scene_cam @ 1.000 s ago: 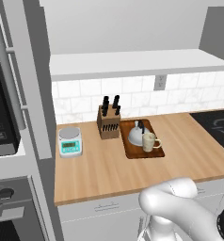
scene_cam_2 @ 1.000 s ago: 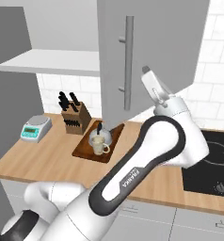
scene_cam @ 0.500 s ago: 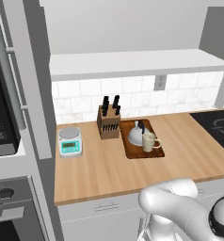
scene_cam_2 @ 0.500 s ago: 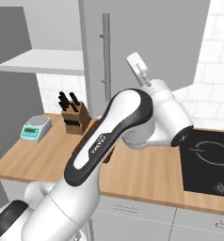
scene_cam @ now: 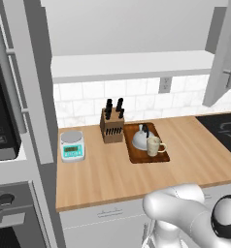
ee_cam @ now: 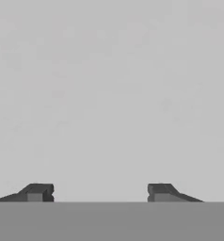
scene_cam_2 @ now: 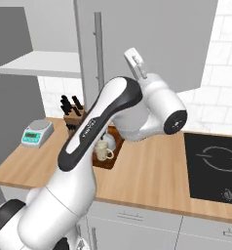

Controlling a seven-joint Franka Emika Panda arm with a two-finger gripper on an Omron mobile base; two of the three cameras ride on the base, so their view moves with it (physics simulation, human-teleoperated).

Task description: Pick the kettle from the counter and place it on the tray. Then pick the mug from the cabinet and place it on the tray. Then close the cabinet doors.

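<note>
Kettle and mug on tray; my gripper spread against a cabinet door.
Left base view: kettle (scene_cam: pixel 140 138) and mug (scene_cam: pixel 153 146) sit together on the tray (scene_cam: pixel 135 156), mug in front of the kettle and touching it; tray lies on the counter (scene_cam: pixel 185 150) just beside the knife block (scene_cam: pixel 112 127); scale (scene_cam: pixel 72 146) further left; one door (scene_cam: pixel 223 53) stands ajar at upper right. Right base view: my arm (scene_cam_2: pixel 96 132) rises past the tray (scene_cam_2: pixel 107 161) and mug (scene_cam_2: pixel 102 153) to a grey door (scene_cam_2: pixel 152 44) with a bar handle (scene_cam_2: pixel 98 53). Hand view: my gripper (ee_cam: pixel 100 193), fingers (ee_cam: pixel 37 192) wide apart and empty, faces a flat grey panel.
</note>
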